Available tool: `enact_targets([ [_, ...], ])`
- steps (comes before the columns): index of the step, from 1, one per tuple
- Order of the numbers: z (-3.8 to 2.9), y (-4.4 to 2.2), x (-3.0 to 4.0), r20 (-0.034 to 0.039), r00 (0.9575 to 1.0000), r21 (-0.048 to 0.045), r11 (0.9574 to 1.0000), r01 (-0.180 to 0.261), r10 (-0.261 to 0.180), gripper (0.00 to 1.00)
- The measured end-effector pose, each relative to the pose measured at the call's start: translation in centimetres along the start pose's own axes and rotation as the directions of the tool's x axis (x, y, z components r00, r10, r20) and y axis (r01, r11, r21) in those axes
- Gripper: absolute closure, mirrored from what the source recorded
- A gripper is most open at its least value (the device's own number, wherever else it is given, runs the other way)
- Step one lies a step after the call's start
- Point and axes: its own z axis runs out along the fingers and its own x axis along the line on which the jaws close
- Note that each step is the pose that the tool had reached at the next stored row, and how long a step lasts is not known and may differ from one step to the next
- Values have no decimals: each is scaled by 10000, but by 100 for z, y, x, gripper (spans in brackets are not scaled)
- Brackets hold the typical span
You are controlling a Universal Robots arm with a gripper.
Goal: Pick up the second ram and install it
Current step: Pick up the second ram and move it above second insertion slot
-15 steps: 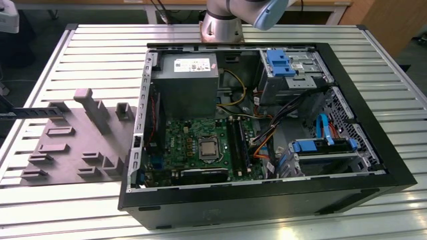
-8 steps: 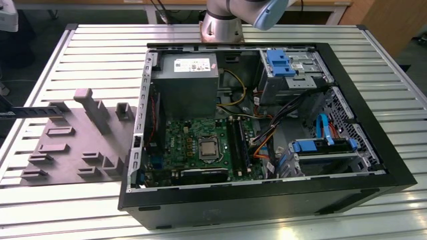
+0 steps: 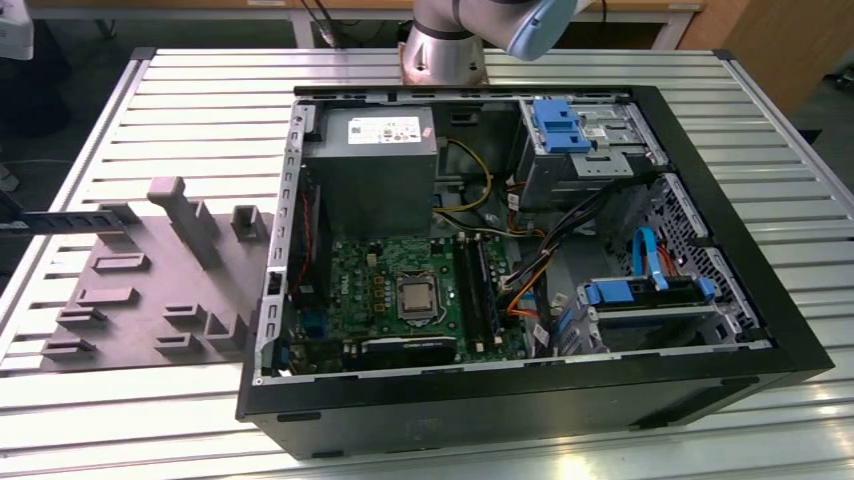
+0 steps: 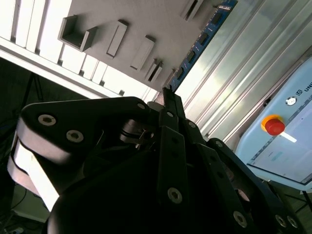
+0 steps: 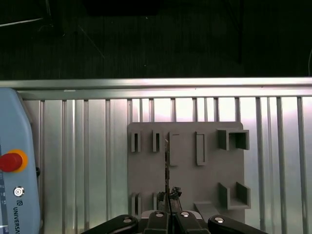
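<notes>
The second ram is a thin dark strip with small blocks along its side. It hangs level over the far end of the grey fixture plate, at the exterior view's left. In the second wrist view the ram reaches out from my gripper. The first wrist view shows the ram edge-on above the plate. There my gripper is shut on the strip's near end. The green motherboard and its long black slots lie inside the open computer case.
The case holds a grey power supply, loose cables and blue drive brackets. Light grey uprights rise from the fixture plate. A pendant with a red stop button lies on the slatted table beside the plate.
</notes>
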Motion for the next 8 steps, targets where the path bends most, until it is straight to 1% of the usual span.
enact_targets([
  [8,-24,1,-2,0,10000,-1,10000,0,0,88],
])
